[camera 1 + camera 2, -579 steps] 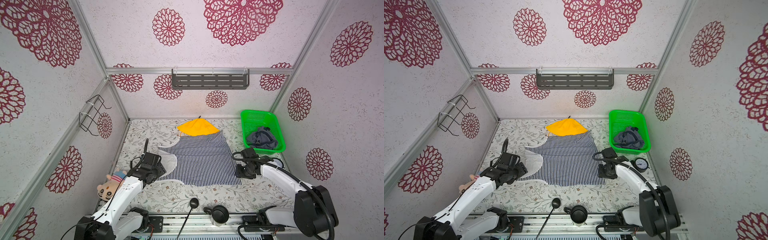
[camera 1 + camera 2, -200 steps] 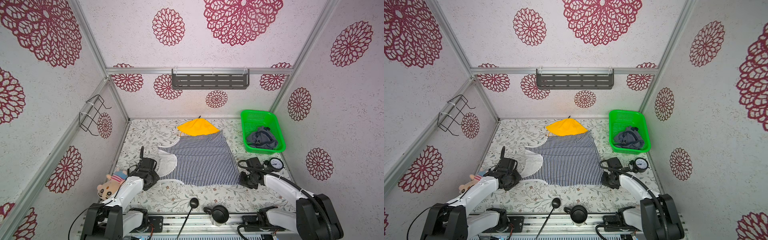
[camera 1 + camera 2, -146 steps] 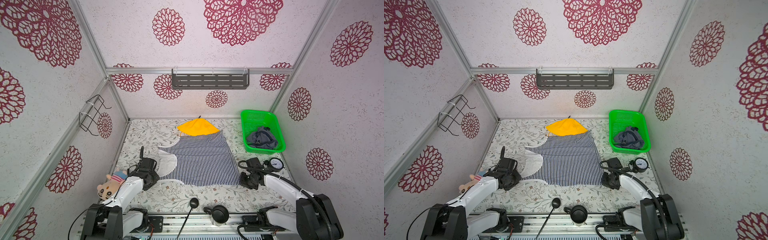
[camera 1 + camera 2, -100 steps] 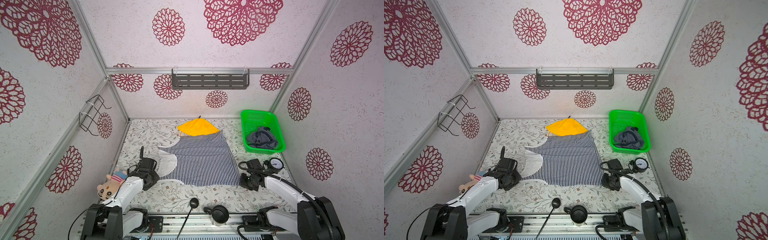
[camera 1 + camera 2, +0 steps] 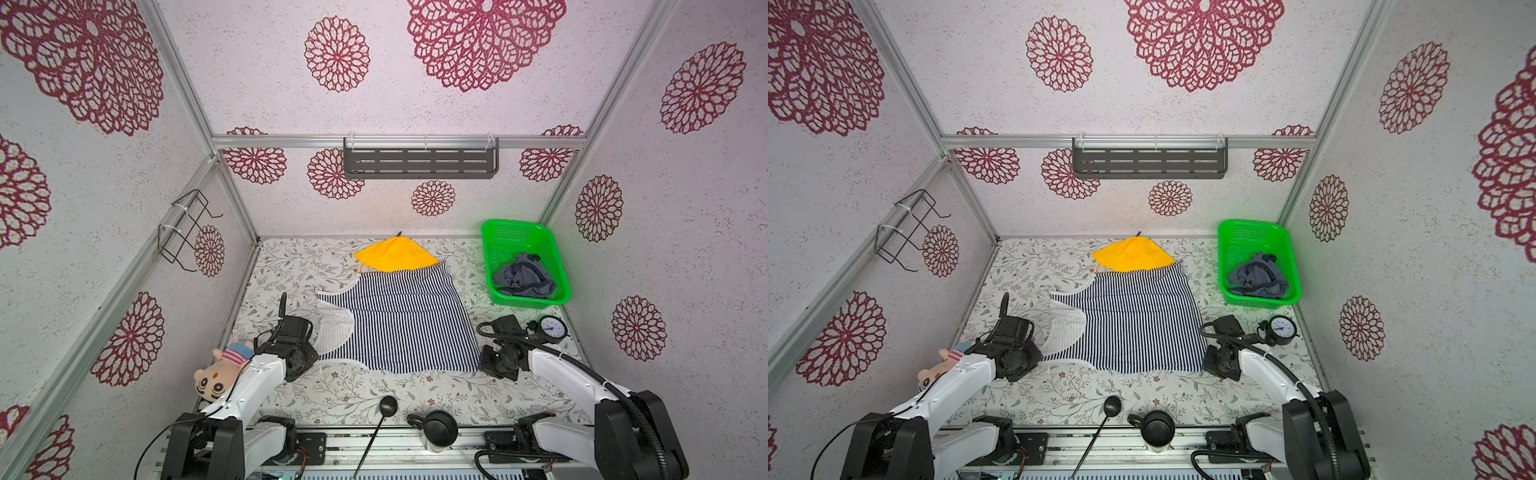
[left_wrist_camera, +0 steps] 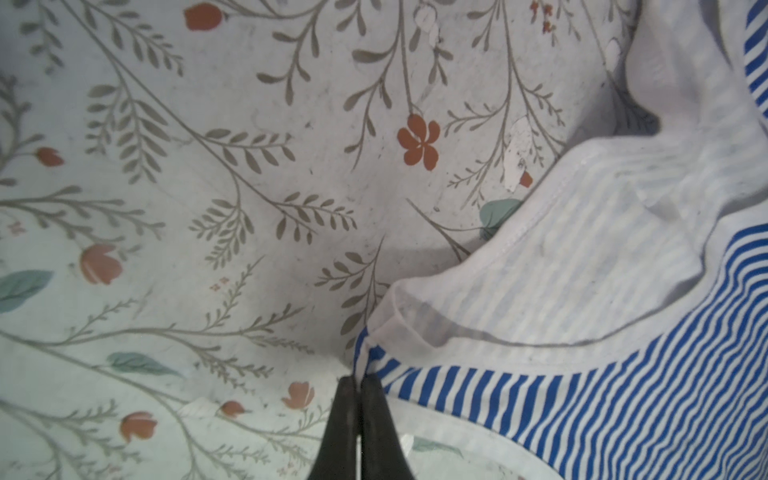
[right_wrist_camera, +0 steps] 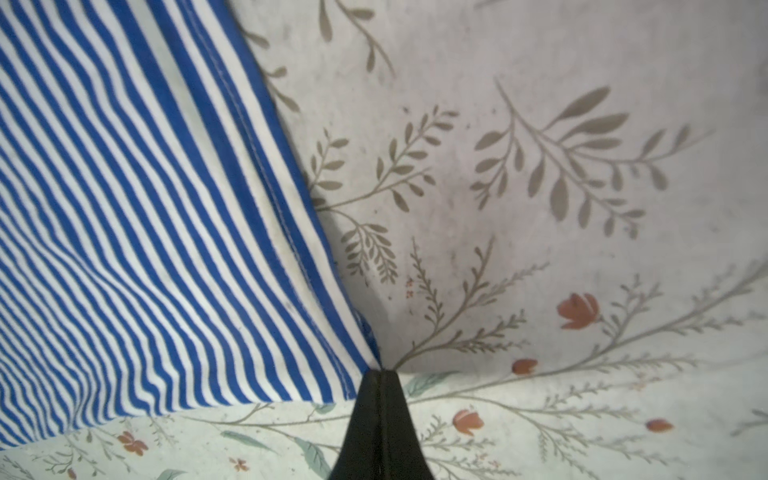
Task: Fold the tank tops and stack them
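A navy-and-white striped tank top (image 5: 399,324) (image 5: 1133,320) lies spread flat on the floral table in both top views. My left gripper (image 6: 359,380) is shut on its near-left strap end (image 6: 370,353), low at the top's near-left corner (image 5: 311,360). My right gripper (image 7: 380,372) is shut on the near-right hem corner (image 7: 361,345), low at that corner (image 5: 484,363). A crumpled blue-grey tank top (image 5: 523,278) lies in the green basket (image 5: 490,266) at the back right.
A yellow hat (image 5: 395,255) overlaps the striped top's far edge. A plush toy (image 5: 220,370) lies by the left arm, and a small clock (image 5: 550,328) stands beside the right arm. A black ladle (image 5: 386,405) and a black mug (image 5: 436,424) sit at the front edge.
My right gripper has closed on the hem corner. Both arms drew back toward the near edge earlier; over the last second they stay put.
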